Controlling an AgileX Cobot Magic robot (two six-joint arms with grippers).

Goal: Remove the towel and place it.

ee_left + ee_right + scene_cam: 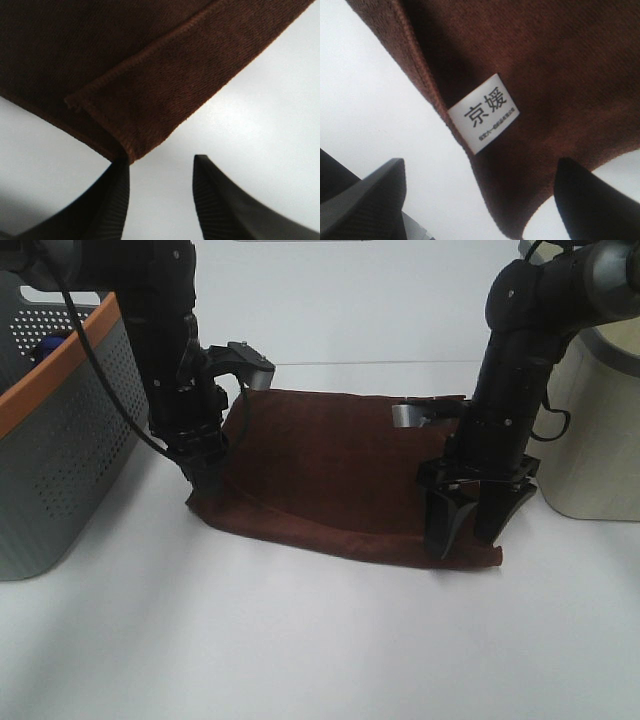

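The dark brown towel [330,470] lies spread flat on the white table [300,640] between my two arms. My left gripper [205,480] points down at the towel's front left corner. In the left wrist view this gripper [161,160] is open, with bare table between its fingers and the hemmed towel corner [125,120] just touching one fingertip [117,185]. My right gripper [475,530] stands over the front right corner. Its wrist view shows this gripper [480,167] wide open above the towel [545,75], whose white label [484,112] lies between the fingers.
A grey basket with an orange rim [60,430] stands at the left, close behind my left arm. A cream-coloured basket [600,430] stands at the right beside my right arm. The table runs on in front of the towel.
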